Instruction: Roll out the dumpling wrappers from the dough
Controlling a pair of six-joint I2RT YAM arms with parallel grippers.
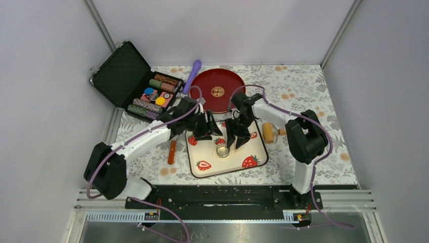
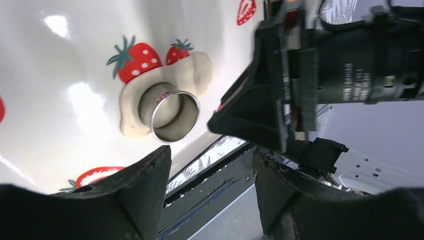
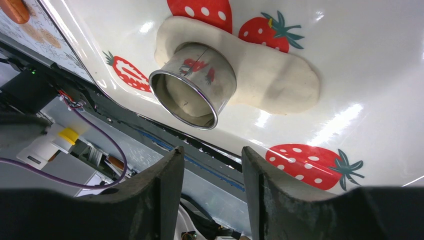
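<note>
2 end effectors are suspended over the strawberry-printed tray point(image 1: 233, 165), which rests on the floral worktop point(image 1: 303, 91). The left end effector point(image 1: 207, 134) is seen with its jaws parted and nothing gripped between them. The right end effector point(image 1: 236, 140) is likewise seen partly open and empty. Neither is in contact with the tray contents.

The dough point(image 3: 277, 80) lies flat on the tray as 1 irregular, elongated pale piece, its edge overlapping 2 printed strawberries. A metal ring cutter point(image 3: 194, 86) stands on 1 end of the dough (pale dough is visible through its open top). In the top view, the cutter is located between the 2 end effectors and slightly nearer the arm bases.

Beyond the tray, a red plate point(image 1: 217, 83) is placed at the far side, an open case of chips point(image 1: 132, 78) at the far left, and a wooden roller point(image 1: 269, 132) just right of the tray.
</note>
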